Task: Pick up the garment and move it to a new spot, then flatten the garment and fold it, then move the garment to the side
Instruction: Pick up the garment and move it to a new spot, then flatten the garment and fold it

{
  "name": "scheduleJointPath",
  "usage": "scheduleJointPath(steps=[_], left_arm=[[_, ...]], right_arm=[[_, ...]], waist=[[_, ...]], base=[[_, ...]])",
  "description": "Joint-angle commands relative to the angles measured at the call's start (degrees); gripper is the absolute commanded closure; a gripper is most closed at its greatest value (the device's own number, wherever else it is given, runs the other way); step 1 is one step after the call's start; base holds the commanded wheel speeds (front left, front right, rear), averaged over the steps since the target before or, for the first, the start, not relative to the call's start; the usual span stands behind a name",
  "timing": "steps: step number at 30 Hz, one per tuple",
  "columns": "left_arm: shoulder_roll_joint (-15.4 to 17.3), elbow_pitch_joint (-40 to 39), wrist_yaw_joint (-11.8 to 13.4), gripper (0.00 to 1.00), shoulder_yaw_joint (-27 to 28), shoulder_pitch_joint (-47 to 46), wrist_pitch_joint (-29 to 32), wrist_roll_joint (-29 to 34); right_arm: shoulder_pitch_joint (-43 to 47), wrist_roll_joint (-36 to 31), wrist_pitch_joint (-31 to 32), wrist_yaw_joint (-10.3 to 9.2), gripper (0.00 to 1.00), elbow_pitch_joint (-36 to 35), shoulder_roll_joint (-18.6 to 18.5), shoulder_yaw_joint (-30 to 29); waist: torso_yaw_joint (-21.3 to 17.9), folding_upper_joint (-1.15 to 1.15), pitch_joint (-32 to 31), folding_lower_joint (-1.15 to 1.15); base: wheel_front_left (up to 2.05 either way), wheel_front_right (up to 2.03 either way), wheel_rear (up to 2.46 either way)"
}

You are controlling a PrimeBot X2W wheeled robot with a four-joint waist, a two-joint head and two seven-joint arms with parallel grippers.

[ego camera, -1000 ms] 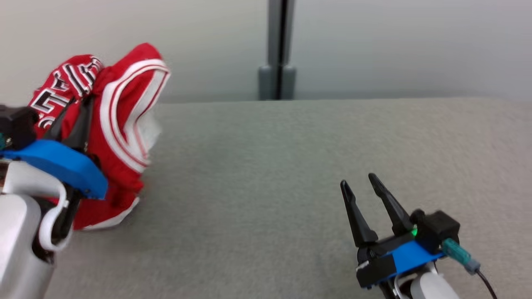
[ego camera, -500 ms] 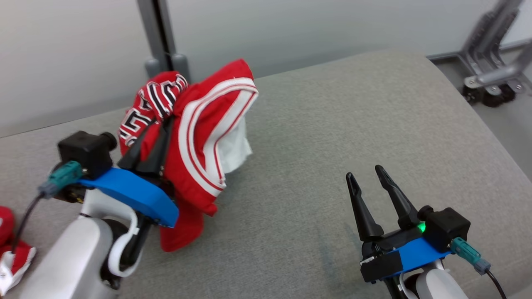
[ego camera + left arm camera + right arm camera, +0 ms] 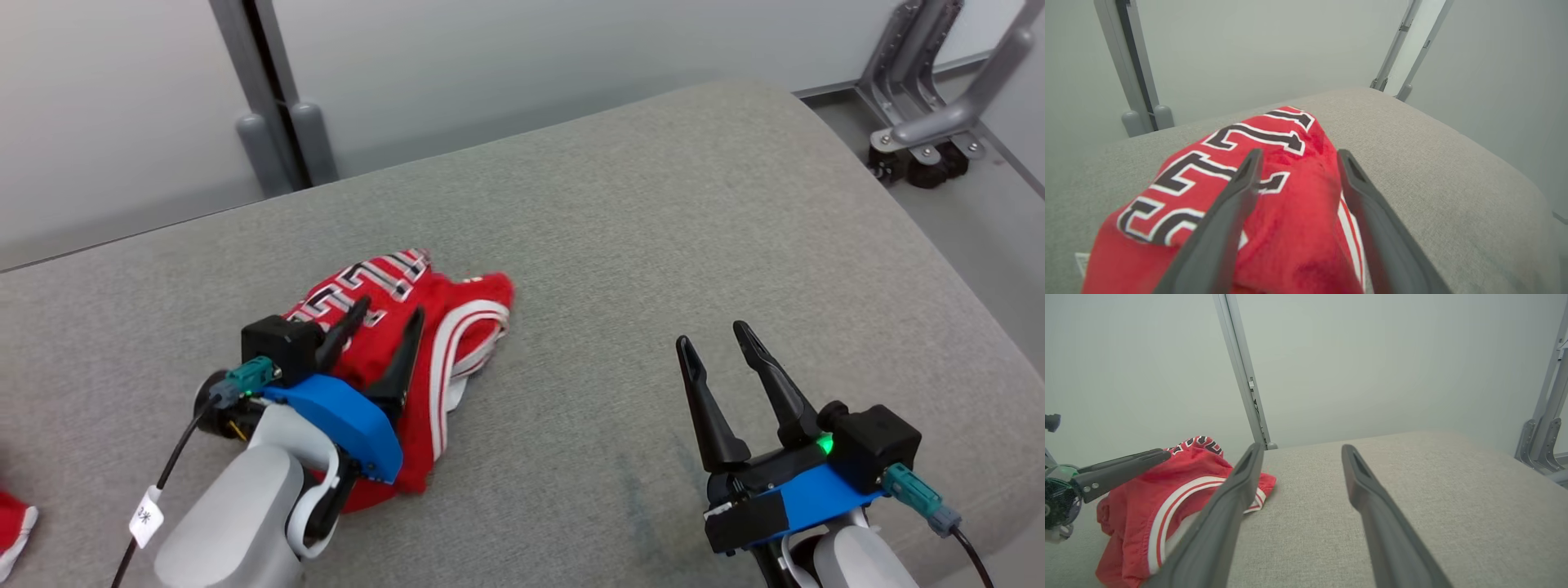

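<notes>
The garment (image 3: 457, 322), red with white stripes and black-and-white lettering, lies crumpled on the grey padded surface (image 3: 653, 245) at centre left. My left gripper (image 3: 391, 307) hovers just over it, open, its two dark fingers spread apart above the cloth. In the left wrist view the garment (image 3: 1290, 204) bulges up between and below the spread fingers of the left gripper (image 3: 1299, 153). My right gripper (image 3: 709, 334) stands open over bare surface at the lower right, well apart from the cloth. From the right wrist view, the garment (image 3: 1180, 477) lies left of the right gripper (image 3: 1302, 446).
A grey metal post (image 3: 269, 122) stands behind the surface at the back left. A metal frame foot with casters (image 3: 922, 122) sits on the floor at the top right, past the surface's rounded right edge. Another piece of red cloth (image 3: 12, 523) shows at the lower left edge.
The head camera has swung round. The left gripper, which held the garment up in the air, has come down and opened; the garment now rests on the surface. The right gripper has stayed open.
</notes>
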Motion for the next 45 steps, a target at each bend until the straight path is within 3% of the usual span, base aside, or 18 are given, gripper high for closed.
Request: scheduleJointPath(steps=[1, 8, 19, 25, 32, 38, 45], left_arm=[[0.47, 0.29, -0.14, 0.00, 0.15, -1.10, -0.59, 0.36], [1.91, -2.20, -0.16, 0.00, 1.24, -2.50, -3.98, 0.61], [8.08, -10.21, 6.18, 0.00, 10.13, 6.77, -8.43, -1.35], [8.00, -13.91, 8.39, 0.00, 17.62, 14.87, -9.15, 0.85], [2.43, -17.66, 6.29, 0.00, 24.47, 22.82, -9.19, 6.90], [-0.04, -16.39, 2.95, 0.00, 27.29, 23.36, -9.20, 10.44], [-2.08, -15.09, 0.72, 0.00, 29.87, 22.68, -9.21, 12.93]], right_arm=[[-0.01, 0.03, -0.19, 0.00, 0.00, 0.21, -0.06, 0.06], [-0.63, -0.85, -0.20, 0.00, 0.00, 0.57, -0.09, -0.93], [0.48, -2.57, -0.20, 0.00, 0.00, 0.04, -0.10, -3.30], [2.55, -3.18, -0.19, 0.00, 0.00, -0.80, -0.09, -5.11], [4.89, -2.45, -0.19, 0.00, 0.00, -0.11, -0.09, -6.53], [3.86, -2.61, -0.20, 0.00, 0.00, 0.37, -0.08, -6.08], [3.72, -2.35, -0.19, 0.00, 0.00, 1.36, -0.08, -5.22]], waist=[[0.52, -0.01, 0.12, 0.00], [4.89, -0.01, -1.36, 0.00], [11.36, -0.01, -3.97, 0.00], [13.12, -0.01, -4.97, 0.00], [13.89, -0.01, -5.19, 0.00], [14.00, -0.01, -5.04, 0.00], [14.57, -0.01, -5.17, 0.00]], base=[[0.00, 0.00, 0.00], [0.00, 0.00, 0.00], [0.00, 0.00, 0.00], [0.00, 0.00, 0.00], [0.00, 0.00, 0.00], [0.00, 0.00, 0.00], [0.00, 0.00, 0.00]])
